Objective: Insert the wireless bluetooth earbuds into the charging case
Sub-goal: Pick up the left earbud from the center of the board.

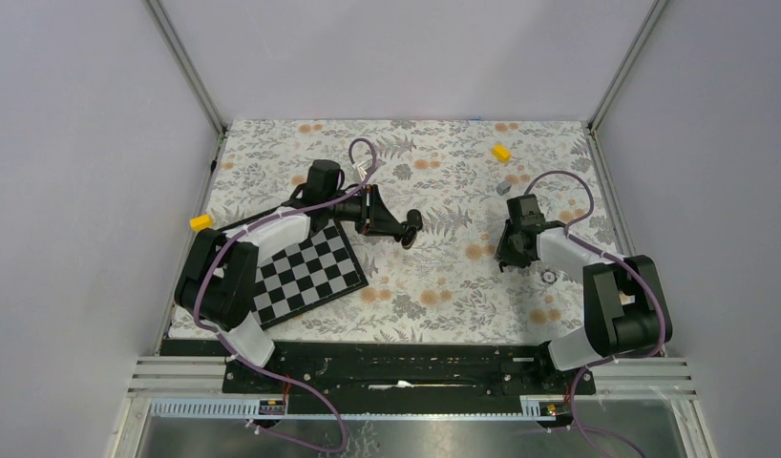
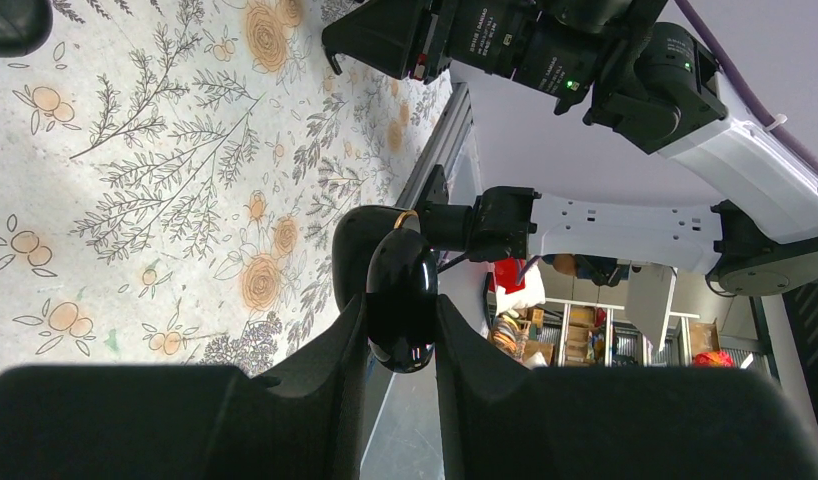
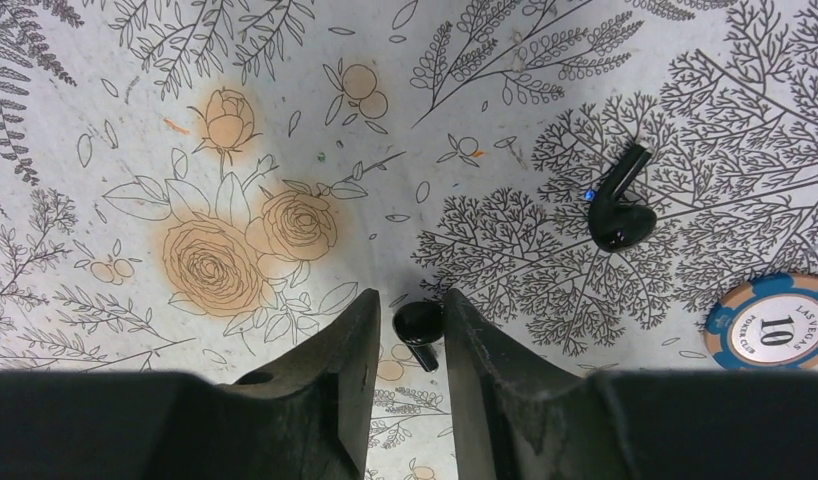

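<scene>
Left gripper [image 2: 400, 322] clamps the charging case [image 2: 397, 285], while right gripper [image 3: 410, 305], jaws narrowly apart, straddles one earbud [image 3: 418, 326] on the table [image 3: 545, 120].

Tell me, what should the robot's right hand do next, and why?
Probably squeeze the right hand shut on the earbud lying between its fingers: a small gap shows beside the bud, so it isn't gripped yet. The left hand holds the charging case, ready for it.
</scene>
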`<move>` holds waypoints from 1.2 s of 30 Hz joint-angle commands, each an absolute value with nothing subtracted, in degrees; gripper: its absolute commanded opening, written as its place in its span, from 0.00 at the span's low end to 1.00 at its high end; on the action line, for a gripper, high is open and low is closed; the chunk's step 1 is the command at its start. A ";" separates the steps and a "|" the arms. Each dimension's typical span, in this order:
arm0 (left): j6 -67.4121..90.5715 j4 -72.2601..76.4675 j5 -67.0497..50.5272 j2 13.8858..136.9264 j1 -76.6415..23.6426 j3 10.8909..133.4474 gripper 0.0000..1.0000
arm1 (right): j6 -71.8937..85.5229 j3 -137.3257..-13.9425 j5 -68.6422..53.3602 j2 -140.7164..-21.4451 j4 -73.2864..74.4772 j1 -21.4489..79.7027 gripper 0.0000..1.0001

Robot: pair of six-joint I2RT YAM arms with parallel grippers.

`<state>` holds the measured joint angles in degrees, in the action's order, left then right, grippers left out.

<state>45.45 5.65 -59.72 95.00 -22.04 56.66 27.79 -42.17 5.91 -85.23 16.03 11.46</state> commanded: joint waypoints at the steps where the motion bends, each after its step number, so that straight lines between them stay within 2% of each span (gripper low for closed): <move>1: 44.56 6.71 -60.53 94.64 -22.05 58.06 0.00 | 26.72 -43.74 4.74 -86.71 15.88 11.38 0.35; 6: 44.65 6.65 -60.63 94.66 -22.06 58.34 0.00 | 27.06 -43.59 3.86 -86.14 15.89 11.37 0.30; 8: 44.34 6.37 -60.52 94.51 -22.06 58.31 0.00 | 26.99 -43.71 3.14 -85.63 16.00 11.34 0.31; 13: 44.04 6.15 -60.45 94.55 -22.06 57.80 0.00 | 26.76 -42.92 2.60 -83.72 16.38 11.35 0.40; 36: 44.03 6.07 -60.03 94.94 -22.24 57.35 0.00 | 25.34 -41.73 4.62 -85.61 18.27 11.93 0.37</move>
<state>44.99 4.38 -59.66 95.00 -22.04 56.64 26.37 -42.00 3.60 -84.68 17.45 11.49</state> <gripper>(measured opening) 0.279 0.373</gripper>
